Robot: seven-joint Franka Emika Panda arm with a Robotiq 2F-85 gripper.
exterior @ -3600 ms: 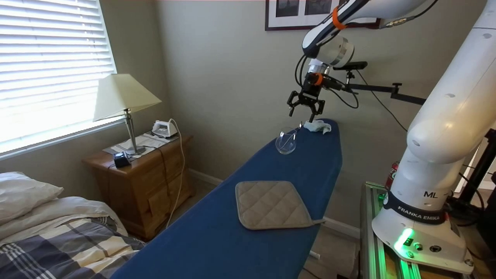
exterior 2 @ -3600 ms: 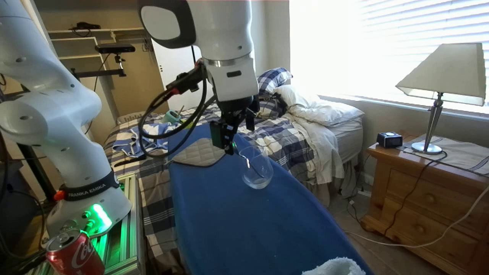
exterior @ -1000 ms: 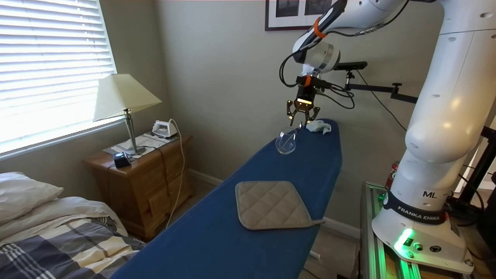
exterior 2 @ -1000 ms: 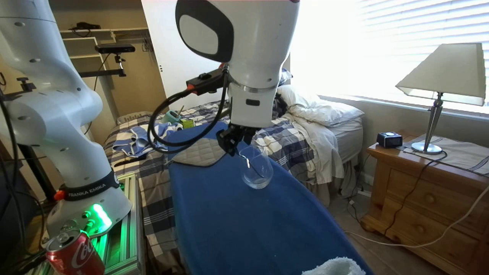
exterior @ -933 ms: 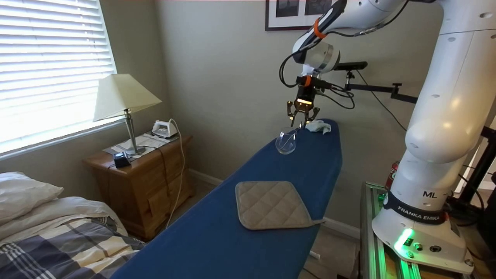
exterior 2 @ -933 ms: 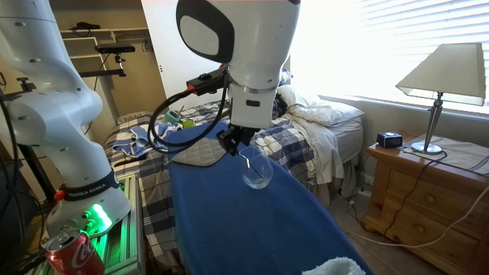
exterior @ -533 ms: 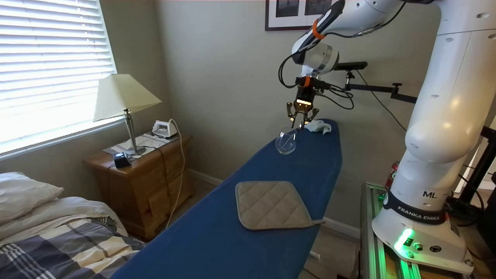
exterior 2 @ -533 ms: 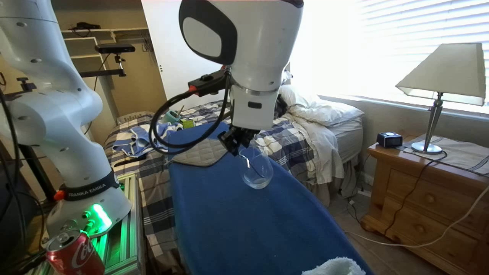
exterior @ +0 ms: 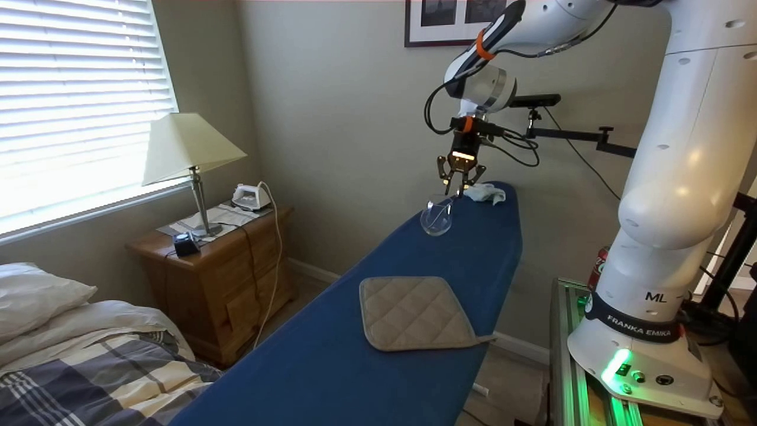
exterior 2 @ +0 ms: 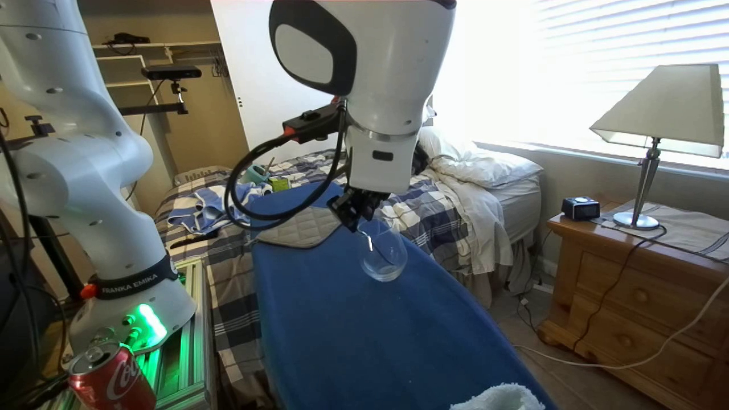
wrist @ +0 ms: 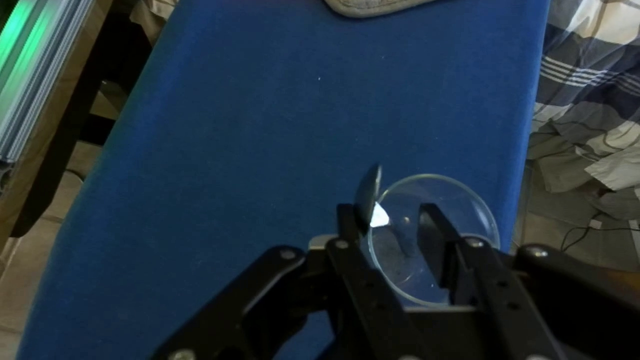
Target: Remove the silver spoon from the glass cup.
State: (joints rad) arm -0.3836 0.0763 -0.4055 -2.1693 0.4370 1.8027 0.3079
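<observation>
The clear glass cup [exterior: 436,223] stands on the blue ironing board [exterior 2: 364,336]. A silver spoon [exterior 2: 371,244] leans inside it, with the bowl end sticking out past the rim, as the wrist view shows for the spoon [wrist: 369,192]. My gripper [wrist: 393,224] is over the near side of the cup, its jaws partly apart. The spoon's bowl lies close against the inner side of one finger; whether they touch I cannot tell. A gap separates the spoon from the opposite finger [wrist: 434,235], which hangs over the cup's mouth.
A tan quilted pad [exterior: 417,313] lies on the board, and a white cloth [exterior: 485,193] rests near its narrow end. Beside the board are a bed [exterior 2: 484,171] and a wooden nightstand [exterior: 225,284] with a lamp [exterior: 189,148].
The gripper has turned and shifted over the cup since the earliest frames. During the last second its fingers have come closer together. The cup and spoon have not visibly moved.
</observation>
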